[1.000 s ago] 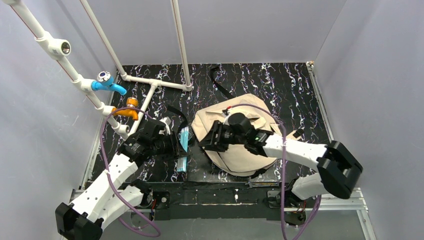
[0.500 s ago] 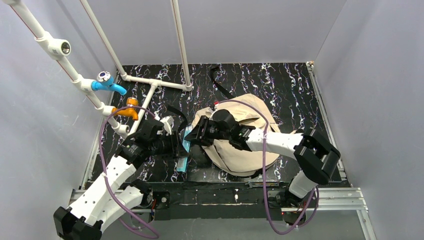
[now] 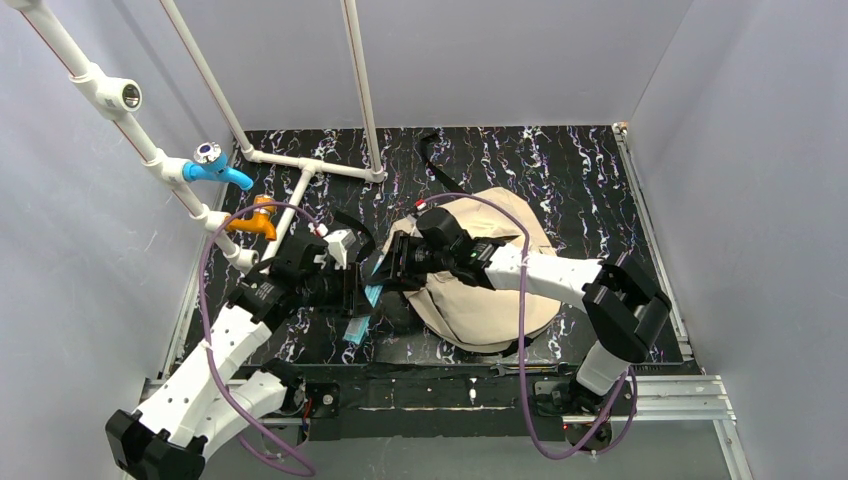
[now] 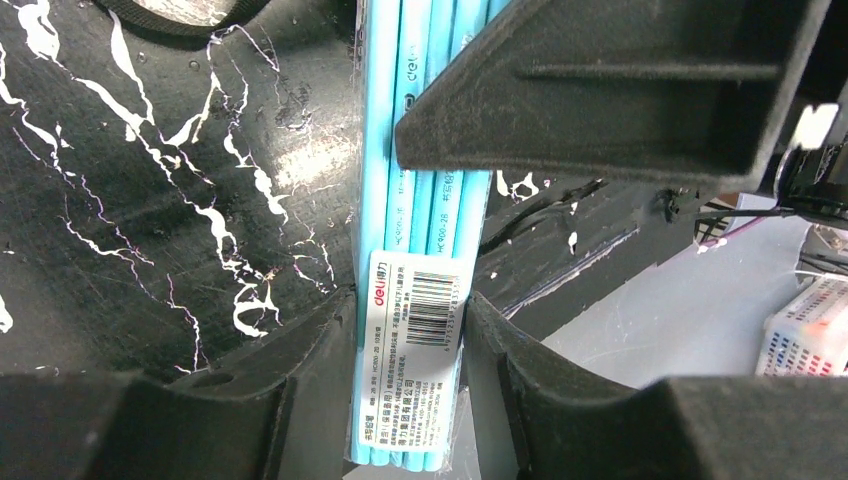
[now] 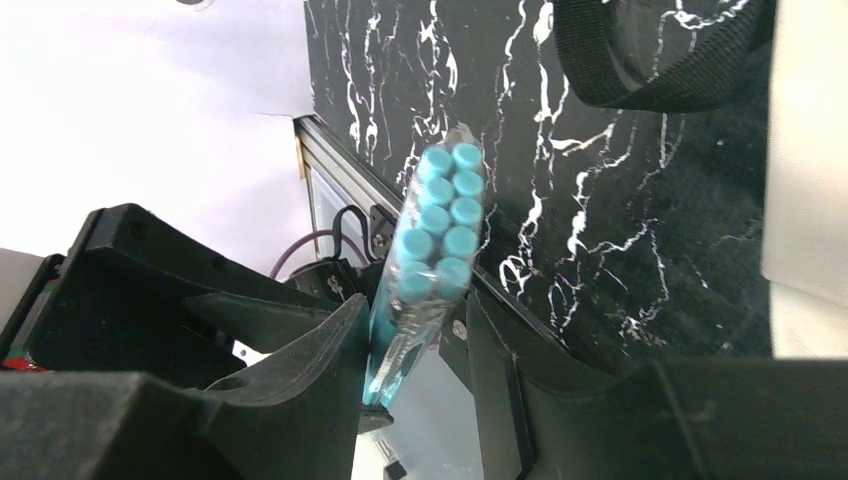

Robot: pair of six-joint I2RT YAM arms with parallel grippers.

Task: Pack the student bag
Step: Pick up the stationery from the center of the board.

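Note:
The student bag (image 3: 487,290) is a beige backpack lying on the black marbled table, right of centre. My left gripper (image 3: 355,298) is shut on a clear-wrapped pack of light-blue pencils (image 3: 360,322). In the left wrist view the pack (image 4: 415,340) with its white barcode label sits clamped in my left gripper (image 4: 410,320). My right gripper (image 3: 383,272) reaches left off the bag to the pack's upper end. In the right wrist view the pack's end (image 5: 438,222) stands in my open right gripper (image 5: 415,330), against the left finger and clear of the right one.
A white pipe frame (image 3: 300,165) with a blue valve (image 3: 215,168) and an orange valve (image 3: 255,222) stands at the back left. A black strap (image 3: 440,170) trails behind the bag, another (image 5: 660,70) lies near the pack. Grey walls enclose three sides.
My right arm has swung left from over the bag until its jaws straddle the pack's upper end. My left gripper has kept its hold and tilted the pack slightly.

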